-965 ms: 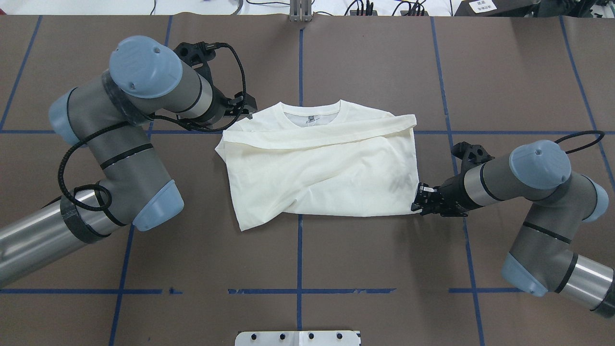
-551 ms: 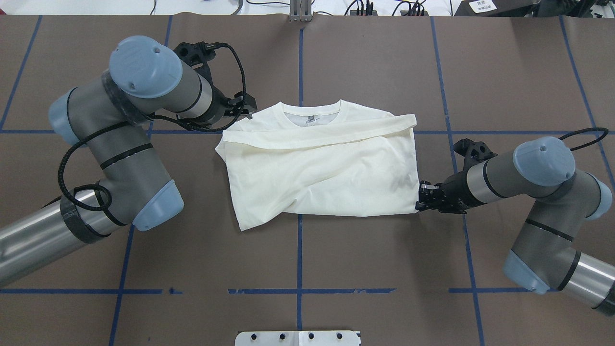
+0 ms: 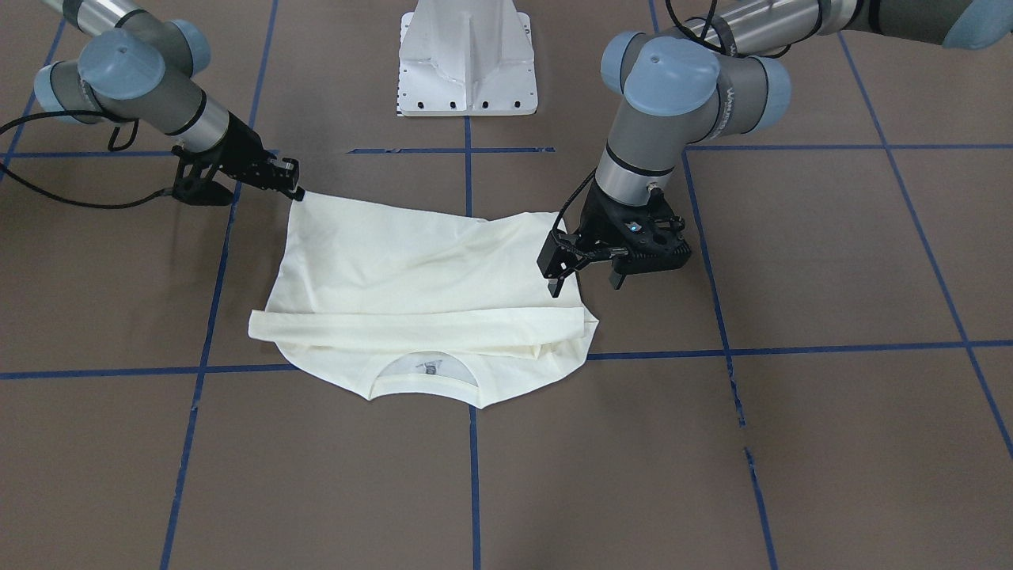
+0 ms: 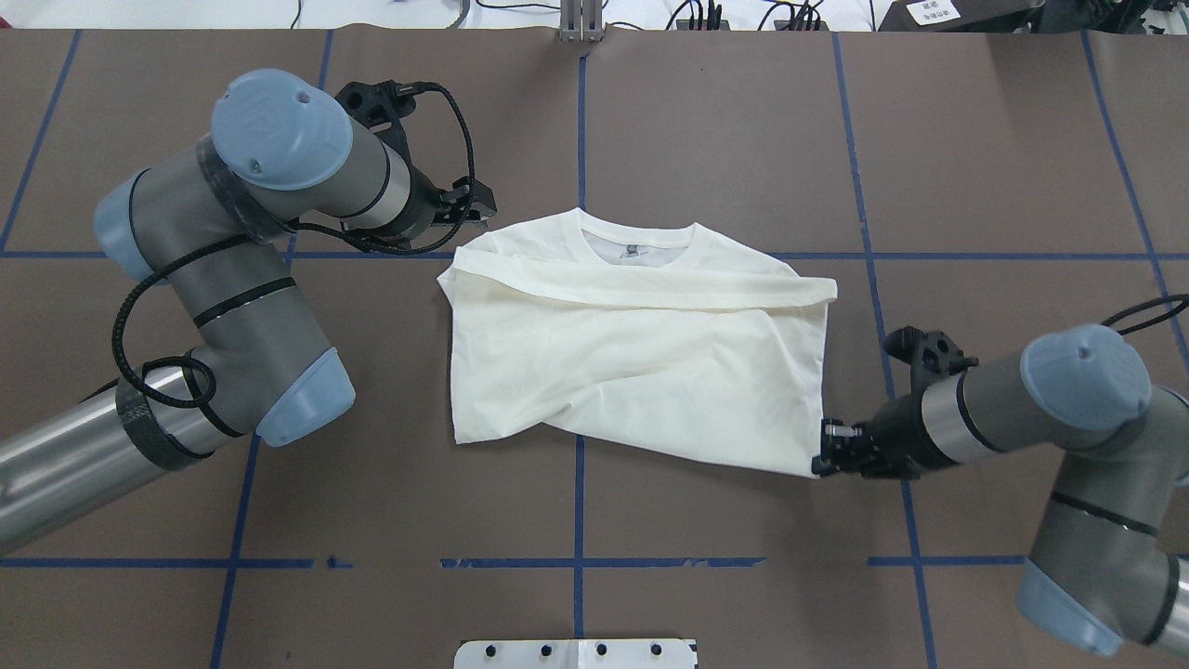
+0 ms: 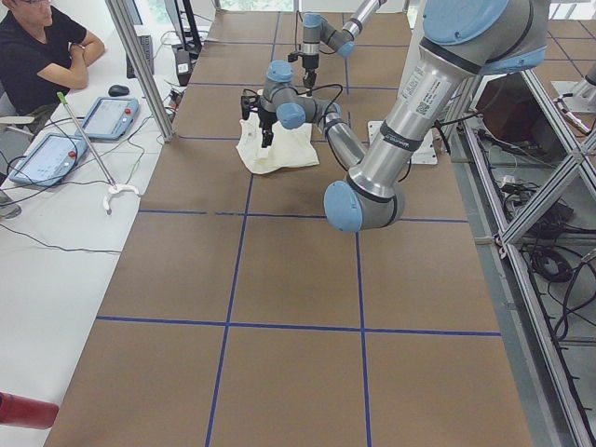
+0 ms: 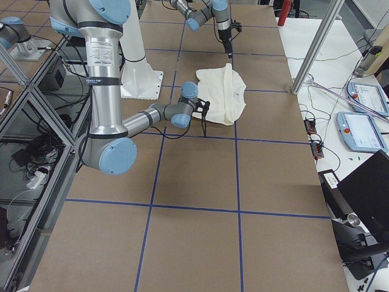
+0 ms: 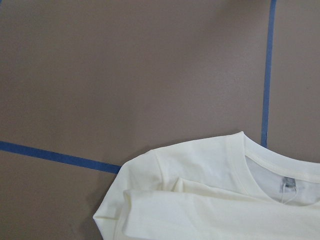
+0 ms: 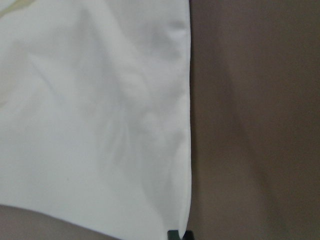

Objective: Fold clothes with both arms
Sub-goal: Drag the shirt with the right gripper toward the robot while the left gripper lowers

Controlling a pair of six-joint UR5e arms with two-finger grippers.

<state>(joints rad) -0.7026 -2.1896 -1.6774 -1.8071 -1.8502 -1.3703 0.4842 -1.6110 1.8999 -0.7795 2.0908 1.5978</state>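
The clothes are one cream short-sleeved shirt lying plain side up on the brown table, its body folded across below the neckline. In the front-facing view the shirt spreads between both arms. My right gripper is shut on the shirt's near right hem corner, also seen low on the table in the front view. The right wrist view shows that hem edge. My left gripper hangs open just beside the shirt's left shoulder, touching nothing; from overhead the left gripper sits at that shoulder's far side.
The white pedestal base stands at the robot's side of the table. Blue tape lines grid the brown surface. A person sits at a side table with tablets beyond the table's far edge.
My right gripper has pulled back toward the robot, dragging the hem corner; the whole shirt slid right and turned slightly. The left arm has stayed still.
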